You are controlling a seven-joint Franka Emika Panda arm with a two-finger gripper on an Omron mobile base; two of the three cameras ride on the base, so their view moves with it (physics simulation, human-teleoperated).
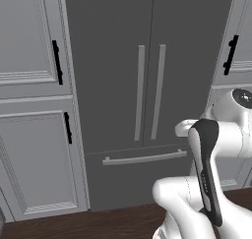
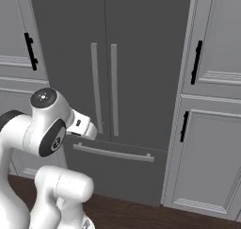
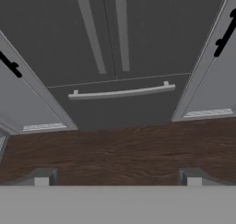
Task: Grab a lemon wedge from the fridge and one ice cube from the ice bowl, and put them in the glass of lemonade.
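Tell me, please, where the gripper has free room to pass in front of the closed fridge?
The open gripper hangs over bare dark wood floor, free up to the fridge. On the fridge, the flat door faces outside the two vertical handles are bare; the narrow gap between them is tight, and the drawer handle crosses below.

The arm (image 1: 211,184) occupies the lower right of the left base view and the lower left of the right base view, folded compactly above its base. A white link with a dark inset strip rises through the lower right of the left base view to a rounded upper joint (image 1: 236,105) near the right edge. In the right base view, the same joint (image 2: 44,122) sits at middle left, with a short white segment projecting to its right. In the hand view, the gripper (image 3: 117,178) stands with its jaws wide apart and nothing between them, one grey fingertip (image 3: 42,177) at the lower left and the other at the lower right.
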